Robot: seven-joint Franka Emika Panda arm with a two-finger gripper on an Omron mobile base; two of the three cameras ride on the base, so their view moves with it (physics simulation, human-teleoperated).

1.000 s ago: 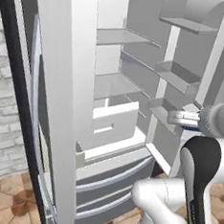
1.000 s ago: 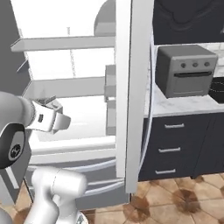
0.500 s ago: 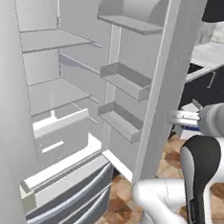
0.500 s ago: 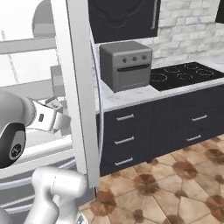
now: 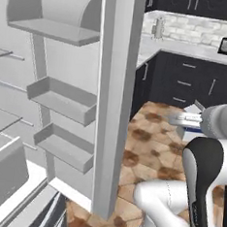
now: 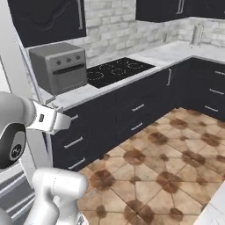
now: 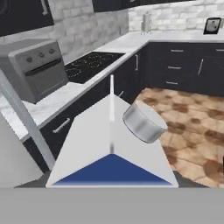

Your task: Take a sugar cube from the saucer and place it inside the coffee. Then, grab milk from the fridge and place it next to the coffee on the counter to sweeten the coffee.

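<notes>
Counted items: one fridge (image 5: 113, 86) with three door shelves (image 5: 63, 99); one grey countertop oven (image 6: 59, 66); one black cooktop (image 6: 116, 70); one milk carton (image 7: 111, 144); two worktops (image 6: 171, 50).

Kitchen: open fridge (image 5: 63, 96), black hob (image 6: 115, 70), marble counter (image 6: 167, 52), dark cabs (image 6: 132, 110)

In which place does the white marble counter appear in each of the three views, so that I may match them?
Left base view: the counter lies in the upper right, over black cabinets.
Right base view: the counter runs from middle left to the upper right.
Hand view: the counter runs from the left edge up to the top right.
Shared landmark: the upright silver canister standing on it.
</notes>
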